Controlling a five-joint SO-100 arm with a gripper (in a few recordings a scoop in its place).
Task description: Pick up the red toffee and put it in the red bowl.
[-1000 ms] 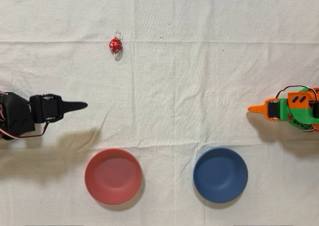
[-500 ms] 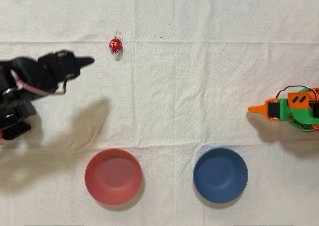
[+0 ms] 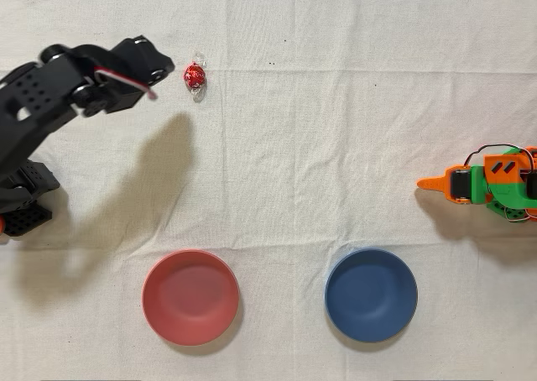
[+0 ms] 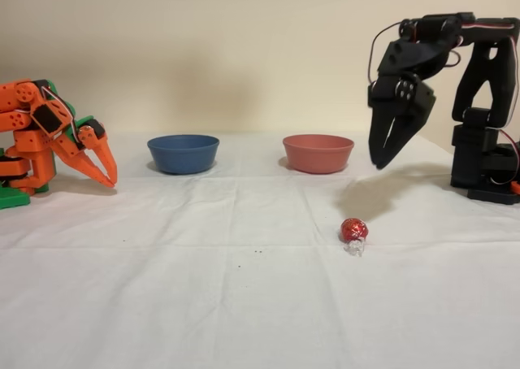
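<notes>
Pincer (image 4: 388, 159) is hanging tips-down in the fixed view, raised well clear of the bench (image 4: 244, 288); jaws are standing shut, nothing held. In the overhead view the pincer (image 3: 159, 65) is sitting just left of the toffee (image 3: 194, 77), near but not touching.

Toffee (image 4: 353, 230) is lying on the white cloth, clear twisted wrapper ends showing, lower and nearer the camera than the pincer in the fixed view. It is sitting free, well apart from both bowls.

Red bowl (image 3: 190, 297) is standing toward the bottom of the overhead view, below the toffee and a little left; it is holding nothing. Blue bowl (image 3: 371, 294) is standing to its right in that view, also holding nothing. In the fixed view the order flips: red bowl (image 4: 318, 154) right, blue bowl (image 4: 183, 154) left.

Orange arm (image 3: 482, 184) is standing idle at the right edge of the overhead view.

Step in hand, as judged: the approach, with the grasp not yet made.

Next move is calling for:
- jaws spreading wider than the foil ball
- a small shift to centre over the toffee
- a descent until the tips are straddling it
- closing on the ball, not on the wrapper ends, which would likely slip
</notes>
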